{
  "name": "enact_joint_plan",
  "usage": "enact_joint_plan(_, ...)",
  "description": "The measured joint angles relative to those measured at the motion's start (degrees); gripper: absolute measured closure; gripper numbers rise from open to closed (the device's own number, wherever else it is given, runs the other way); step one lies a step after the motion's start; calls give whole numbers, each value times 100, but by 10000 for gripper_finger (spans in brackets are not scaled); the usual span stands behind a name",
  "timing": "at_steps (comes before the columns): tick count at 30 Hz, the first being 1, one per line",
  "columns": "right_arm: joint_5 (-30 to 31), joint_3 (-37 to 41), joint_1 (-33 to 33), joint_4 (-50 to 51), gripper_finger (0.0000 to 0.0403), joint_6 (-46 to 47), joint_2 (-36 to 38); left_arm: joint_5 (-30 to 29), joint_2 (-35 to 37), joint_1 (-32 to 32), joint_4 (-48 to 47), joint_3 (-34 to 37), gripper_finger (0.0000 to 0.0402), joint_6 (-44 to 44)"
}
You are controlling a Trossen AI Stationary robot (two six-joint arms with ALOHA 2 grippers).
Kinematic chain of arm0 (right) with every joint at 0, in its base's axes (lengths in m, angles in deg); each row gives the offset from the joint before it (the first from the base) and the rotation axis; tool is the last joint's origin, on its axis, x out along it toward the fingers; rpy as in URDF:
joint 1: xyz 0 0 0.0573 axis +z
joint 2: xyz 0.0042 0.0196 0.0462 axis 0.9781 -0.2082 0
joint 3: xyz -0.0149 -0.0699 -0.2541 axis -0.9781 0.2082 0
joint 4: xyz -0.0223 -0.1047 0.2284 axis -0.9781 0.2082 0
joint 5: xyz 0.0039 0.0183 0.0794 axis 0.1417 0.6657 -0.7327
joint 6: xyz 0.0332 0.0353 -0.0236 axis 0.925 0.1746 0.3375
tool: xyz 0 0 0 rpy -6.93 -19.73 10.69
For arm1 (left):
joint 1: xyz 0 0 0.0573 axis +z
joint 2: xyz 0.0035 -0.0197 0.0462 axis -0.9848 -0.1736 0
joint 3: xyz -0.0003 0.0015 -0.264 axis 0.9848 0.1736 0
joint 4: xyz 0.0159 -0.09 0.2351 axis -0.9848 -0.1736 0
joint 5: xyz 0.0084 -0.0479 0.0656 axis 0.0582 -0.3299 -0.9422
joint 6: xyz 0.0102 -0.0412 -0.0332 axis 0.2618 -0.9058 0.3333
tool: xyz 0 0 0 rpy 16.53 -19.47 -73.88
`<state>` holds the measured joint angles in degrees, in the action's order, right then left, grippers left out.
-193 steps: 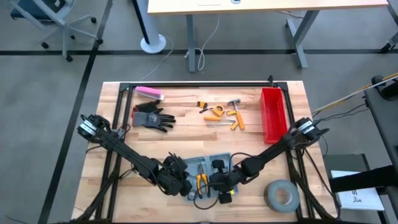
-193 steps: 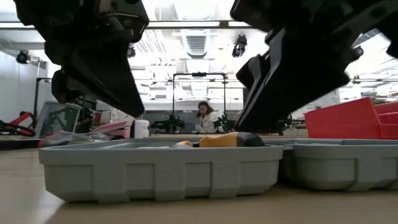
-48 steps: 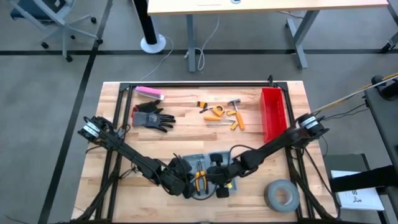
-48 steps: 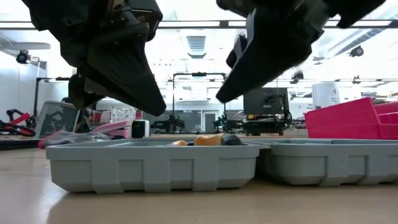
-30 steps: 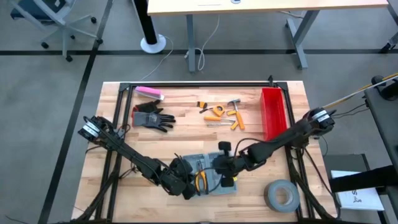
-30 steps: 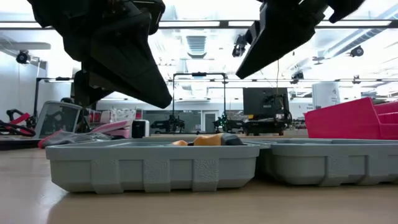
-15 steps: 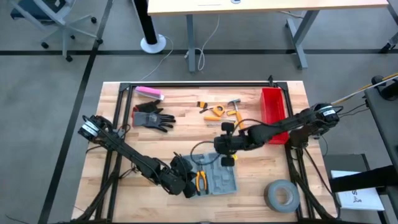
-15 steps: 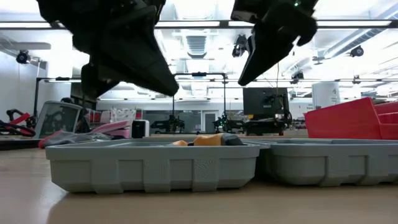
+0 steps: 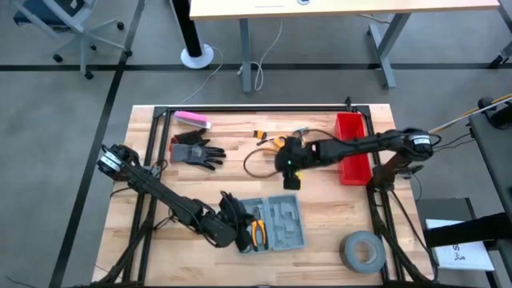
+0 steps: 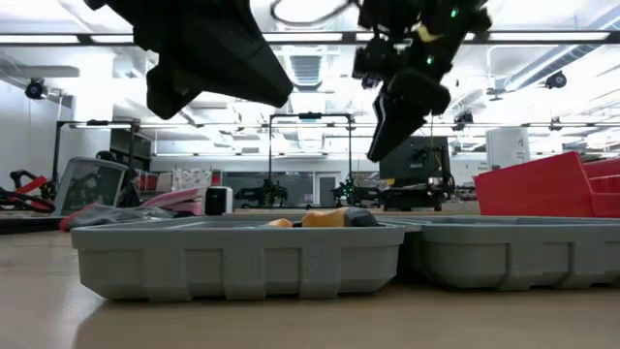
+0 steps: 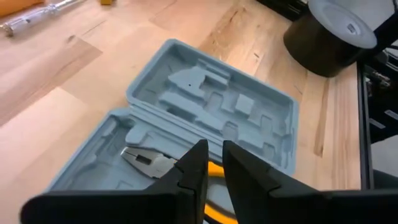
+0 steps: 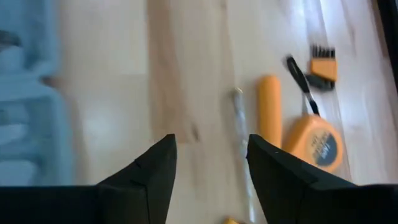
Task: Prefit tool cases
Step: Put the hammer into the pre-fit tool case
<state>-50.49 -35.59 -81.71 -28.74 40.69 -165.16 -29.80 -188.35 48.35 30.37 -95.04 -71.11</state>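
One tool only, pliers [image 11: 163, 167], lying in the open case [image 9: 274, 223] under the left gripper [image 11: 211, 167], fingers slightly apart. Leaving most slots unfilled. Hovering over loose tools [image 12: 297, 124], right gripper [image 12: 208, 163] about half open, empty.

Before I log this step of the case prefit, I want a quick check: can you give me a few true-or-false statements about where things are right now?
1. The tool case lies open on the table. True.
2. Orange-handled pliers sit in the case. True.
3. The right gripper hangs over the tape roll. False: it is up by the loose tools; the tape roll sits apart, near the table's front right corner.
4. The right gripper is shut on a screwdriver. False: it is open and empty.
5. The left gripper hovers over the case. True.
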Motion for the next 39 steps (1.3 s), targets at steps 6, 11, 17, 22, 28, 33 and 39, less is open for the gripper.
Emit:
enact_joint_plan(6, -383, 337, -713, 50, 224, -190, 0, -4, 0, 69, 0, 0, 314, -38)
enact_joint_plan(11, -403, 649, -1147, 160, 224, 225, 0, -7, -2, 76, 99, 0, 291, -63)
enact_joint_plan(17, -239, 852, -1526, 246, 224, 986, 0, -57, -2, 92, 157, 0, 277, -66)
enact_joint_plan(22, 246, 862, -1788, 387, 224, 1712, 0, -57, -4, 120, 162, 0, 270, -74)
enact_joint_plan(28, 285, 862, -2062, 407, 224, 2089, 0, -59, -4, 135, 164, 0, 258, -153)
enact_joint_plan(33, 31, 862, -2261, 471, 224, 2166, -32, -64, -5, 140, 165, 0, 246, -149)
enact_joint_plan(39, 27, 859, -2319, 583, 224, 2193, -39, -74, -7, 142, 166, 0, 242, -114)
